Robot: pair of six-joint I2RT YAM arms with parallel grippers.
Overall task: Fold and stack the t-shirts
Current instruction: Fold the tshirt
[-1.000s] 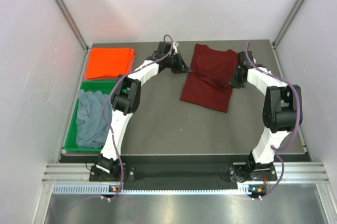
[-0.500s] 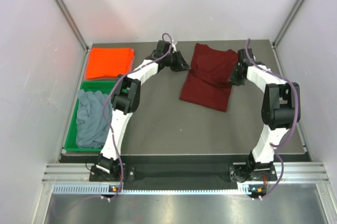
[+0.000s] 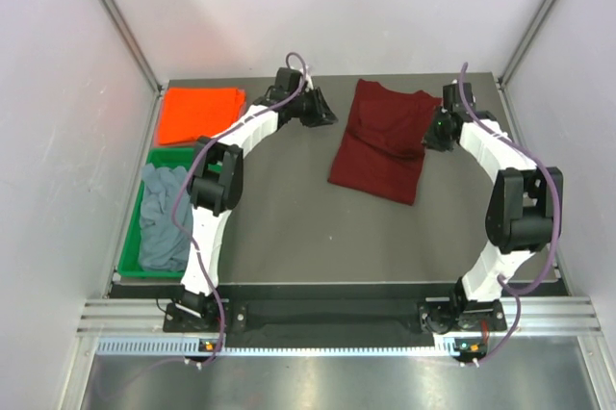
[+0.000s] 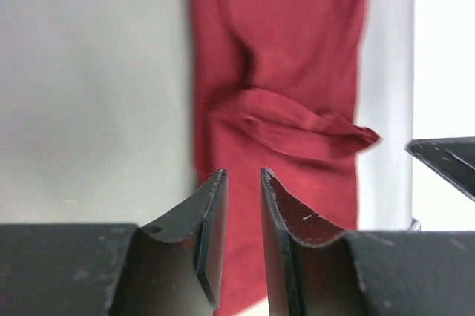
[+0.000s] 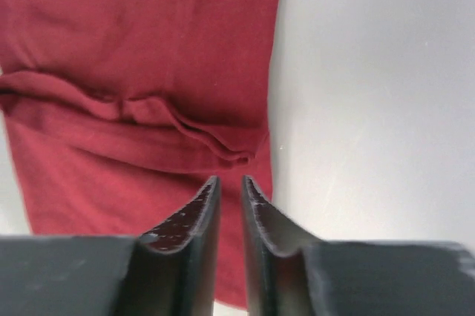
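The dark maroon t-shirt (image 3: pixel 378 145) lies at the back middle of the table, partly folded, with a fold ridge across it in the left wrist view (image 4: pixel 297 119) and the right wrist view (image 5: pixel 133 119). My left gripper (image 3: pixel 328 116) hovers at the shirt's left edge, its jaws a little apart and empty (image 4: pixel 243 176). My right gripper (image 3: pixel 432 133) hovers at the shirt's right edge, its jaws narrowly apart and empty (image 5: pixel 230 181). The orange t-shirt (image 3: pixel 199 115) lies folded at the back left. The grey-blue t-shirt (image 3: pixel 166 213) lies crumpled in the tray.
The green plastic tray (image 3: pixel 179 155) stands along the table's left edge, in front of the orange shirt. Grey walls close in the table at left, right and back.
Both grippers have risen a little at the maroon shirt's side edges. The shirt itself has hardly shifted.
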